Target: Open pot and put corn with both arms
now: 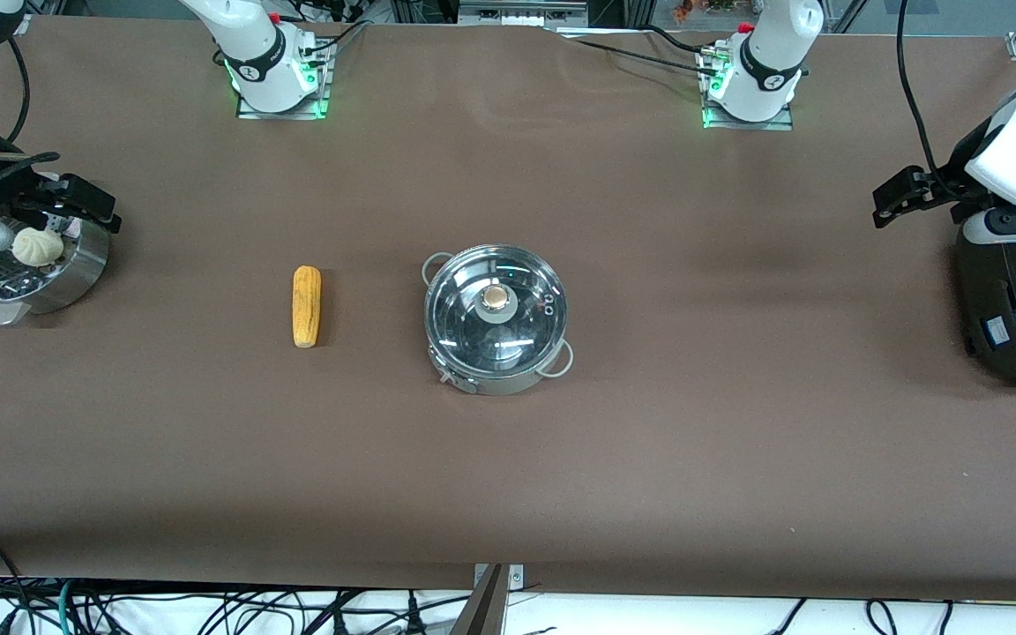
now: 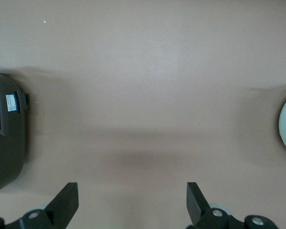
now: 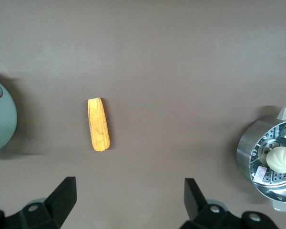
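The pot point(image 1: 496, 319) sits mid-desk point(image 1: 649, 459), its glass lid point(image 1: 495, 304) on. The corn point(image 1: 306, 306) lies beside the pot toward the right arm's end, apart from it. The right gripper point(image 1: 76, 205) hangs open over a steamer basket point(image 1: 27, 273) holding a bun point(image 1: 37, 247). The left gripper point(image 1: 900, 198) hangs open by the black cooker point(image 1: 1015, 309).

Robotics lab: two arm bases point(image 1: 279, 66) bolted to a brown-covered table point(image 1: 649, 441), green indicator lights, loose cables point(image 1: 208, 608) along the table's edge, metal framing at the top.
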`<state>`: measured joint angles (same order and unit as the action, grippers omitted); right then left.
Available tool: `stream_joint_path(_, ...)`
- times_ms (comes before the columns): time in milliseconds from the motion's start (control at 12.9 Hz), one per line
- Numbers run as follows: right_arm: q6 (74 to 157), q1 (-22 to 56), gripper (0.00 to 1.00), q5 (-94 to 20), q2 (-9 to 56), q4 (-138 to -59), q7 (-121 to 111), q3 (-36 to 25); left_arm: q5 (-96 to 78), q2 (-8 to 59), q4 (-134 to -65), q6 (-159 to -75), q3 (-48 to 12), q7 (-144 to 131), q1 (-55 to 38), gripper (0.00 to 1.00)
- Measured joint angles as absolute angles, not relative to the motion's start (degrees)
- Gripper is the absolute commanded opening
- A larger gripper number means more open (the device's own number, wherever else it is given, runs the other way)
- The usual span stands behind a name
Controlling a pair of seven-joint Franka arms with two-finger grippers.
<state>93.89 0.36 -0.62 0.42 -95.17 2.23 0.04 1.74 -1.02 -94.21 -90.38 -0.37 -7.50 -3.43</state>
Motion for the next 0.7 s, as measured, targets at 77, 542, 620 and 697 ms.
stream_joint_path(77, 93.9, 0.4, 1.00, -0.6, 0.4, -95.2, 2.2, 0.0, 1.7, -1.0, -94.2, -90.4, -0.4, -7.5, -3.4, 1.00)
stream_joint_path(542, 93.9, 0.4, 1.00, -0.6, 0.4, -95.2, 2.2, 0.2, 1.7, -1.0, -94.2, -90.4, -0.8, -7.5, -3.6, 1.00)
stream_joint_path(620, 93.9, 0.4, 1.00, -0.6, 0.4, -95.2, 2.2, 0.3, 1.7, -1.0, -94.2, -90.4, -0.8, -7.5, -3.6, 1.00)
stream_joint_path(697, 93.9, 0.4, 1.00, -0.6, 0.4, -95.2, 2.2, 0.3, 1.7, -1.0, -94.2, -90.4, -0.9, -7.5, -3.6, 1.00)
